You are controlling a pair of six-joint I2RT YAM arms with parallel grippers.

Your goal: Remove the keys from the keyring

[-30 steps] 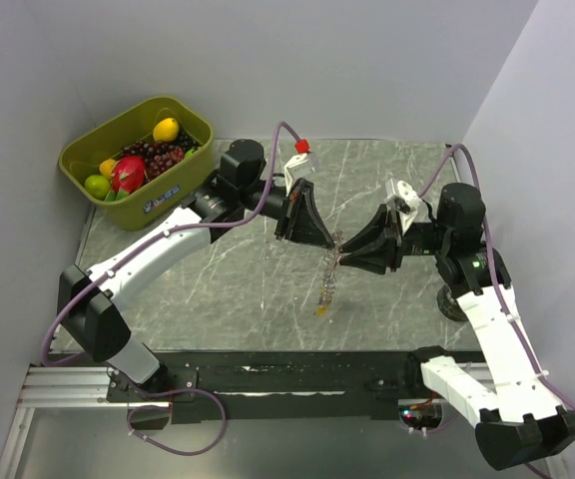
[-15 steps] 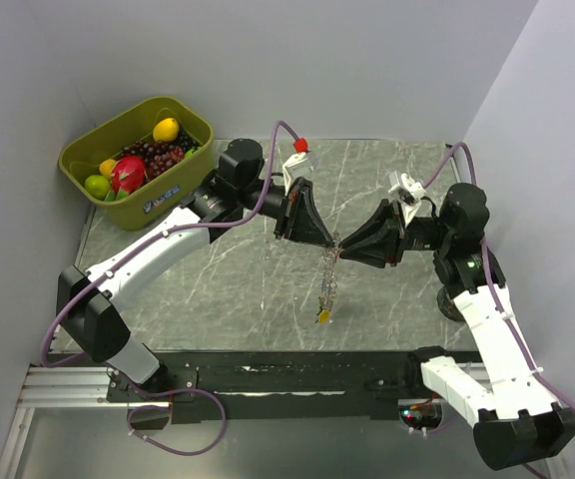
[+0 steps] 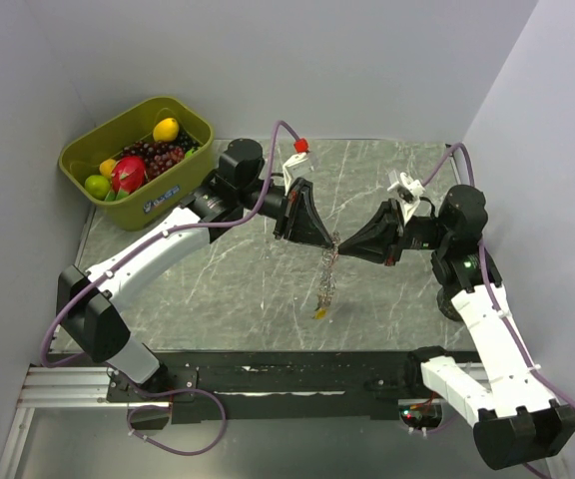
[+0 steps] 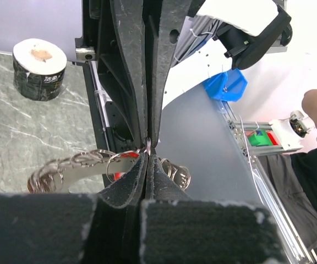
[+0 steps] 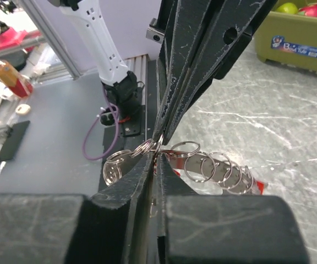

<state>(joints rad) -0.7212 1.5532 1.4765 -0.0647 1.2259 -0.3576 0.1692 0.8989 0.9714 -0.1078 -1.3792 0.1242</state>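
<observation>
The keyring is a chain of silvery linked rings that hangs in the air between my two grippers, above the middle of the marble table. My left gripper and right gripper meet tip to tip at its top end, both shut on one ring. A yellow key dangles at the bottom. In the left wrist view my left gripper pinches the ring, and the keyring trails left. In the right wrist view my right gripper pinches it; the keyring runs right to a red key.
A green bin of toy fruit stands at the table's back left and also shows in the right wrist view. A dark roll of tape lies by the right arm and shows in the left wrist view.
My right gripper has shifted slightly up and towards the left one at the pinch point. The hanging keyring has swayed a little. The left arm has barely moved.
</observation>
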